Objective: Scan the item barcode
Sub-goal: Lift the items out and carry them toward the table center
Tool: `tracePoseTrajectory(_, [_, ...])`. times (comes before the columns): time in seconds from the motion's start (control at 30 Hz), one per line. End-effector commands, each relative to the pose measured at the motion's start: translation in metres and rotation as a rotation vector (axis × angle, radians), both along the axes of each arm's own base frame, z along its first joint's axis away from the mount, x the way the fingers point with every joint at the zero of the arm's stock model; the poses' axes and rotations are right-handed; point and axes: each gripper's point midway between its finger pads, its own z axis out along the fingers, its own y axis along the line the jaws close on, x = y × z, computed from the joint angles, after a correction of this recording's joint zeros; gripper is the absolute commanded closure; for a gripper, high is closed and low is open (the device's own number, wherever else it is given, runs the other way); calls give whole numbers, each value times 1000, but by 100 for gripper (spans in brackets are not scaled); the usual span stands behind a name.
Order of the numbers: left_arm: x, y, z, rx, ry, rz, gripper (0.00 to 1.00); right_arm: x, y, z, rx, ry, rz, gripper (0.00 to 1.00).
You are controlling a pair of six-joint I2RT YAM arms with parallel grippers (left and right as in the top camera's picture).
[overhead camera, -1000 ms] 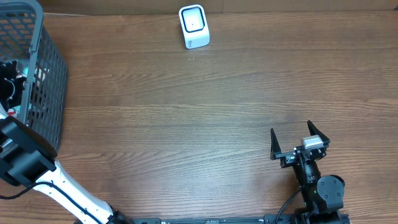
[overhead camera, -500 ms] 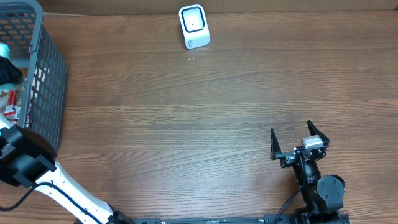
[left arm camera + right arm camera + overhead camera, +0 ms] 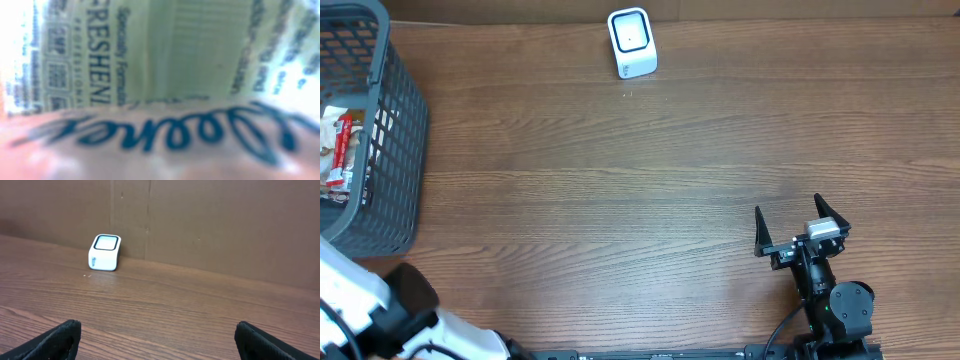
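Observation:
The item, a pale green package with dark print and blue script on a pink band, fills the left wrist view, blurred and very close. It hides my left gripper's fingers; only the left arm shows in the overhead view, at the bottom-left corner, away from the basket. The item stays against the camera, so the left gripper is shut on it. No barcode can be made out. The white scanner stands at the table's far edge and also shows as the scanner before a brown wall. My right gripper rests open near the front right, the right gripper holding nothing.
A grey plastic basket stands at the far left with a red-and-white packet inside. Bare wooden tabletop lies between the basket, the scanner and the right arm.
My left arm has drawn back out of the basket toward the bottom-left corner. The basket's contents now show uncovered. The right arm has not moved.

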Motion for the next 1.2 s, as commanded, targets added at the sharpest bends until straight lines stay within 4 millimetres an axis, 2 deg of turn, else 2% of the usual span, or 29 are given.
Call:
tracePoseTrajectory(0.0, [-11, -54, 48, -20, -151, -44, 82, 0, -1, -1, 0, -5, -5, 0])
tracePoseTrajectory(0.13, [-12, -102, 58, -103, -193, -102, 85, 0, -1, -1, 0, -5, -5, 0])
tracePoseTrajectory(0.27, [-8, -148, 46, -234, -164, -159, 86, 0, -1, -1, 0, -5, -5, 0])
tracePoseTrajectory(0.47, [-5, -220, 2, -341, 33, -272, 87, 0, -1, -1, 0, -5, -5, 0])
tracePoseTrajectory(0.6, [-5, -267, -29, -320, 185, -339, 89, 0, -1, -1, 0, -5, -5, 0])
tracePoseTrajectory(0.63, [-3, -278, -35, -311, 209, -367, 95, 0, -1, -1, 0, -5, -5, 0])
tracePoseTrajectory(0.67, [0, -293, -41, -302, 233, -400, 96, 0, -1, -1, 0, -5, -5, 0])
tracePoseTrajectory(0.77, [6, -338, -60, -297, 304, -487, 96, 0, -1, -1, 0, -5, -5, 0])
tracePoseTrajectory(0.87, [11, -374, -81, -270, 372, -537, 96, 0, -1, -1, 0, -5, -5, 0])
tracePoseTrajectory(0.9, [12, -397, -97, -264, 420, -573, 96, 0, -1, -1, 0, -5, -5, 0])
tracePoseTrajectory(0.97, [13, -414, -109, -257, 456, -594, 96, 0, -1, -1, 0, -5, -5, 0])
tracePoseTrajectory(1.03, [15, -445, -138, -253, 532, -614, 96, 0, -1, -1, 0, -5, -5, 0])
tracePoseTrajectory(1.17, [12, -485, -180, -276, 642, -611, 96, 0, -1, -1, 0, -5, -5, 0])
